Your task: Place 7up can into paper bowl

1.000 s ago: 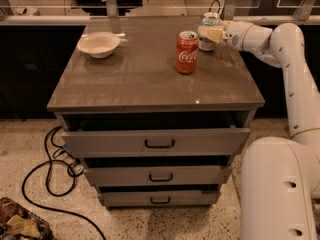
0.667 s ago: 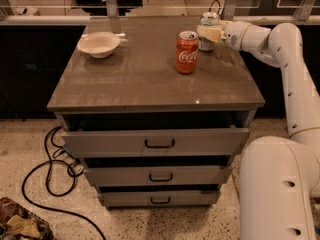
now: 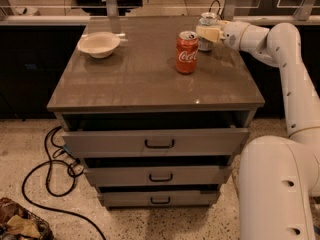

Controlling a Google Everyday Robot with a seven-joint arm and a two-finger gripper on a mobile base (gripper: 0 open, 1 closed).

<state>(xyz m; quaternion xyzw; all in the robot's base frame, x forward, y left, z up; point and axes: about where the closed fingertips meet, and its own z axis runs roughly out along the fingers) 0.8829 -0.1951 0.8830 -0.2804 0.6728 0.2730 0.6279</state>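
The 7up can (image 3: 206, 20), silvery-grey with a silver top, stands upright at the back right of the cabinet top. My gripper (image 3: 209, 33) is at the can, reaching in from the right and covering the can's middle. The paper bowl (image 3: 99, 44), off-white and shallow, sits at the back left of the cabinet top, far from the gripper. It holds nothing.
A red Coca-Cola can (image 3: 187, 52) stands just in front and left of the 7up can. The grey cabinet top (image 3: 145, 79) sits over three drawers, the top one (image 3: 155, 141) pulled out a little. Black cables (image 3: 50, 169) lie on the floor at the left.
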